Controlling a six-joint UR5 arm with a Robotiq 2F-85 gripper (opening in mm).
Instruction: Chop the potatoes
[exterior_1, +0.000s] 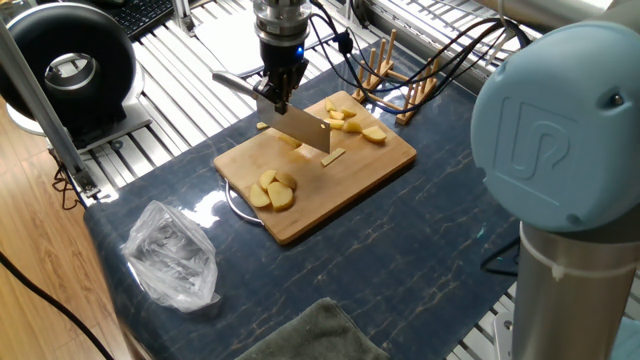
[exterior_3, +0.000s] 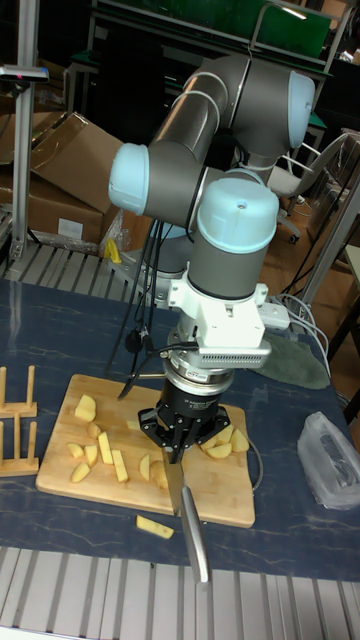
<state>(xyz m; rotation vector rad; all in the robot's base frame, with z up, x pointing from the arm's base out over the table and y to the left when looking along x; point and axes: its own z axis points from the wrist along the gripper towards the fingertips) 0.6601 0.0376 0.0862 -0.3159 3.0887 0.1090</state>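
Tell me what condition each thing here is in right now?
gripper: shut on the knife.
knife: held, blade over the board.
potatoes: unpeeled, cut into pieces.
stray potato stick: lying off the board.
cutting board: flat on the table.
plastic bag: crumpled.

We find one readable mark only: the embossed "UR" logo, letters interlocked inside a raised ring, on the pale-blue joint cap (exterior_1: 548, 140) filling the right of the fixed view. The other blue caps (exterior_3: 235, 217) in the tall fixed view show no legible mark. No other text, label or number reads.
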